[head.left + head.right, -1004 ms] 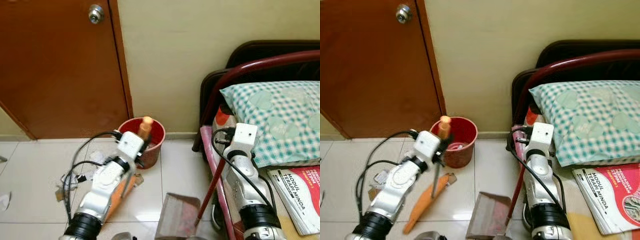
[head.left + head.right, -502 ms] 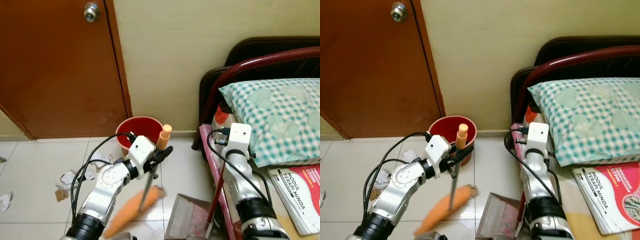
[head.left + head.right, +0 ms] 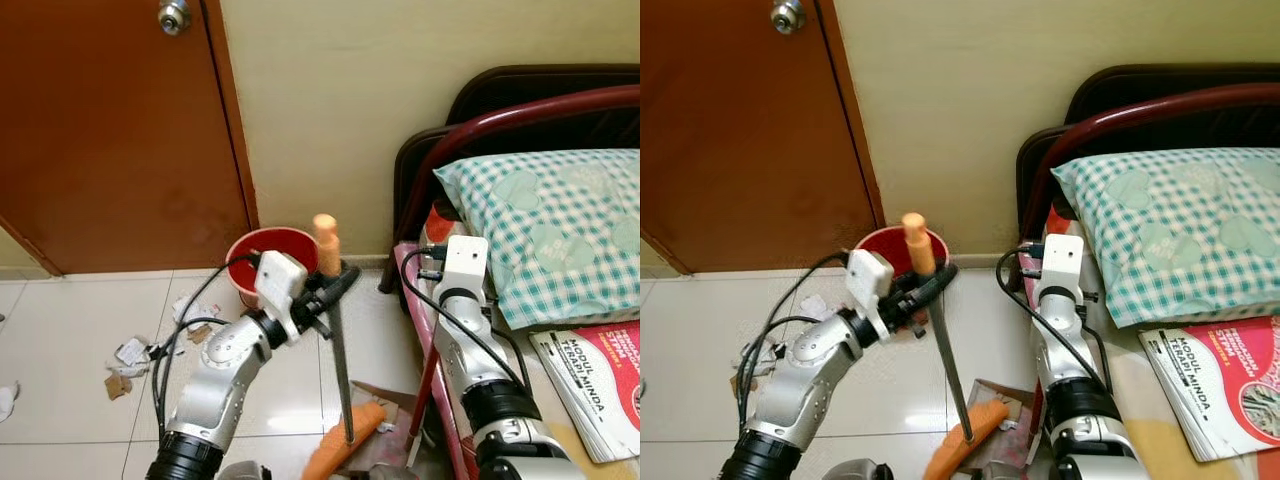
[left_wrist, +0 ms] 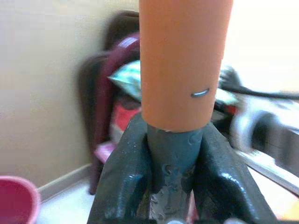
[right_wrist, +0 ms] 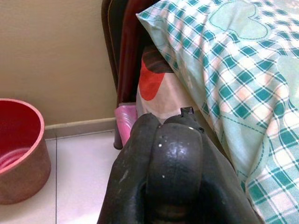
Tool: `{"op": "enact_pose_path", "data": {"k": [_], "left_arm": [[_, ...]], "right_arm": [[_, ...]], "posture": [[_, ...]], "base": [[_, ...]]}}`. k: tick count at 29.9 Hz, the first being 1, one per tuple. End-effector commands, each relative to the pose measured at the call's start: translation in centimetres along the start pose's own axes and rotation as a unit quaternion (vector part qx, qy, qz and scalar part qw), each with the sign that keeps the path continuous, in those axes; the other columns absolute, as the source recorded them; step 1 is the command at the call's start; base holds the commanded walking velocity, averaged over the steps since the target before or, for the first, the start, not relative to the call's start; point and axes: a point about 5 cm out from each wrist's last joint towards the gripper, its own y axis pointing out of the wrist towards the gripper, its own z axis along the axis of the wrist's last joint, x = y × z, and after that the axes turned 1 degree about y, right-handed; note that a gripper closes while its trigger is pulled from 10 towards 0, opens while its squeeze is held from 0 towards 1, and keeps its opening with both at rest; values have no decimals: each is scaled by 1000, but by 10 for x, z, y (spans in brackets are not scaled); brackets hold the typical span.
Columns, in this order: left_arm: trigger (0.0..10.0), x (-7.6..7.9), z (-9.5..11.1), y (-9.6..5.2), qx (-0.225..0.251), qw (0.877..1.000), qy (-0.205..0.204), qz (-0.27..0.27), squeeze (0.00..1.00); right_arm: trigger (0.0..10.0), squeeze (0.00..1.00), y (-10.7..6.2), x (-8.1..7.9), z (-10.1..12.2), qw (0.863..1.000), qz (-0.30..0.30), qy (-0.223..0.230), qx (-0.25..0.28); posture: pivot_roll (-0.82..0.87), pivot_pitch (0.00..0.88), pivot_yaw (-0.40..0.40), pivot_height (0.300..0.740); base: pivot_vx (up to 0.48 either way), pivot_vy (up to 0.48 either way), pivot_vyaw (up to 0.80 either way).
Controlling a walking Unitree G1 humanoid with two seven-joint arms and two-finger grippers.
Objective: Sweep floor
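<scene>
My left gripper [image 3: 328, 290] is shut on the grey rod of a broom [image 3: 341, 372], just below its orange grip [image 4: 183, 60]. The rod stands almost upright. The orange broom head [image 3: 346, 450] lies at the mouth of a brown dustpan [image 3: 1002, 398] on the tiles by the bed. The dustpan's dark red handle [image 3: 430, 372] rises to my right gripper [image 5: 164, 135], which is shut on it near the bed's edge. Torn paper scraps [image 3: 130, 352] lie on the floor to the left, with more scraps [image 3: 192, 312] near the bin.
A red bin [image 3: 248, 262] stands against the wall beside the brown door [image 3: 110, 150]. On the right is a bed with a dark red frame [image 3: 520, 112], a checked pillow [image 3: 545, 215] and a magazine [image 3: 605, 385]. White tiles [image 3: 60, 400] lie open to the left.
My left gripper has swung the broom to the right: its head slid from the tiles on the left across to the dustpan, and the rod now stands nearly upright. The right arm barely moved.
</scene>
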Motion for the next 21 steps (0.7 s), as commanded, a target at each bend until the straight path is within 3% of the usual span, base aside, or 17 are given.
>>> {"op": "enact_pose_path", "data": {"k": [1,2,4,5,6,11,16,21], "left_arm": [[10000,-31,22,-8,39,996,36,78,0],[10000,-31,22,-8,39,996,36,78,0],[10000,-52,24,-20,29,989,63,127,0],[10000,-52,24,-20,29,989,63,127,0],[10000,-66,23,-32,16,983,90,157,0],[10000,-87,17,-59,-16,967,118,226,0],[10000,-87,13,-69,-21,963,117,241,0],[10000,-77,1,-82,-28,960,102,261,0]], "right_arm": [[10000,0,-2,-3,-7,1000,13,-6,-15],[10000,0,-2,-3,-7,1000,13,-6,-15],[10000,0,-3,-3,-9,1000,20,-2,-17],[10000,0,-3,-3,-9,1000,20,-2,-17],[10000,0,-4,-3,-9,999,32,-1,-16],[10000,0,-11,-3,-4,997,74,17,7],[10000,0,-15,0,-2,996,83,36,24],[10000,0,-25,10,4,991,101,66,57]], "posture": [[-17,103,-22,740],[-17,103,-22,740],[-17,103,-22,740],[-17,103,-22,740],[-14,104,-23,740],[-12,103,-25,740],[-11,101,-25,740],[-19,87,-24,740]], "base": [[0,0,0],[0,0,0],[0,0,0],[0,0,0],[0,0,0],[0,0,0],[0,0,0],[0,0,264]]}}
